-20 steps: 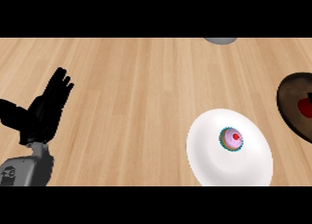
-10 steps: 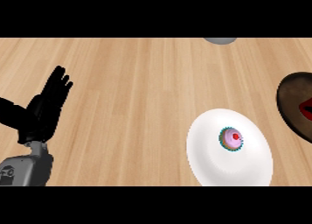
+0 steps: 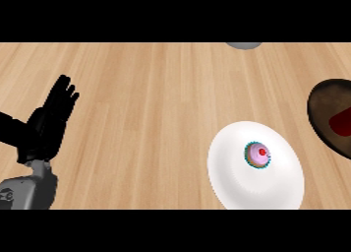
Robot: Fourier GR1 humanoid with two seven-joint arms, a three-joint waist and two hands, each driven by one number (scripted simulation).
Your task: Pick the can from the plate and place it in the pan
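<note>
1. Left hand [image 3: 43, 130] at 9 o'clock: resting, released, fingers straight, unmoved. Right hand out of view.
2. Cupcake [image 3: 258, 155] unmoved, upright on plate [image 3: 236, 187] at 4 o'clock; not in pan [image 3: 327, 113] at 3 o'clock.
3. Changes: red can [image 3: 345, 122] inside pan shifted slightly, right hand's fingers have left it. The can is placed in the pan and let go.

Only the robot's left arm shows. Its matte black left hand [image 3: 42, 129] has long, slim fingers [image 3: 62, 98] and a thicker thumb, all the same flat black with no markings to make out. Below the wrist, a narrow grey neck joins the hand to a smooth, rounded grey forearm [image 3: 24, 193] with a hard-shell look. On the forearm's left side sits a small darker round mark, too small to read.
</note>
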